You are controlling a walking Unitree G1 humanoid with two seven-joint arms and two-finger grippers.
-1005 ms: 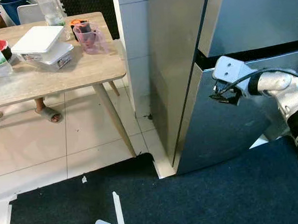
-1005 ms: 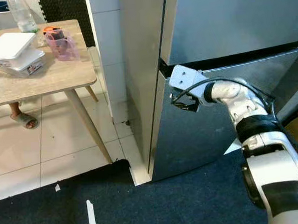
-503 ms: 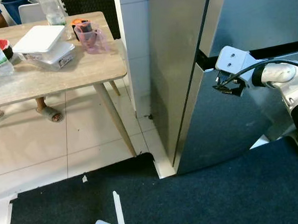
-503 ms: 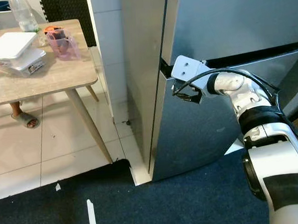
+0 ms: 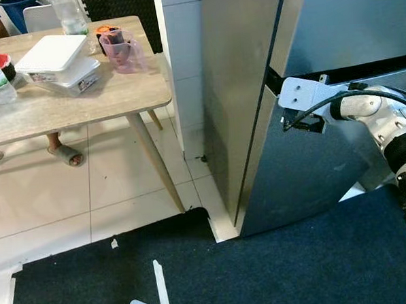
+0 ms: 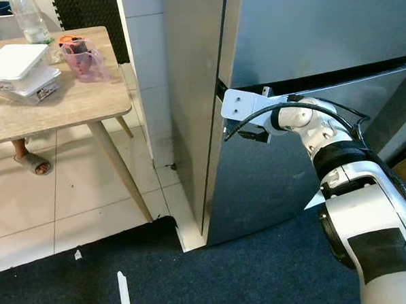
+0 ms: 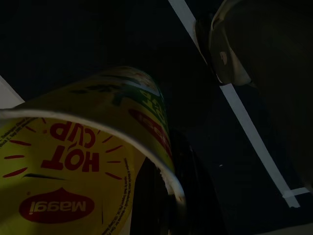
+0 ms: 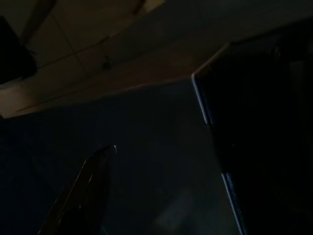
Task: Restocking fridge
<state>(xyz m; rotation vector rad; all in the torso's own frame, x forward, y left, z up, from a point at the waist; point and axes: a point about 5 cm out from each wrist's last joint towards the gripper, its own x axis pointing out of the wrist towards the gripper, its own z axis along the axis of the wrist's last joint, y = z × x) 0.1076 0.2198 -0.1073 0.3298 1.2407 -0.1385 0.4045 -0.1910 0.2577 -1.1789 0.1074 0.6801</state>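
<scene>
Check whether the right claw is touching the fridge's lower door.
Cannot tell. In the right eye view the right claw sits against the lower door near its top edge, but the wrist bracket hides the fingertips.

Yellow noodle cup (image 7: 73, 161) with red lettering; steel-grey fridge (image 6: 306, 44); dark blue carpet (image 5: 298, 269).

My left wrist camera is very dark. Close to the lens I see a yellow noodle cup (image 7: 73, 161) with red "HOT CUP" and "Maggi" lettering, reading upside down, and a green band near its far end. A black finger (image 7: 183, 196) of the left gripper (image 7: 168, 205) lies against the cup's side. Beyond is dark carpet (image 7: 98, 39) crossed by a pale strip (image 7: 244, 122), with a rounded dark shape (image 7: 230, 44) I cannot identify beside it.
</scene>
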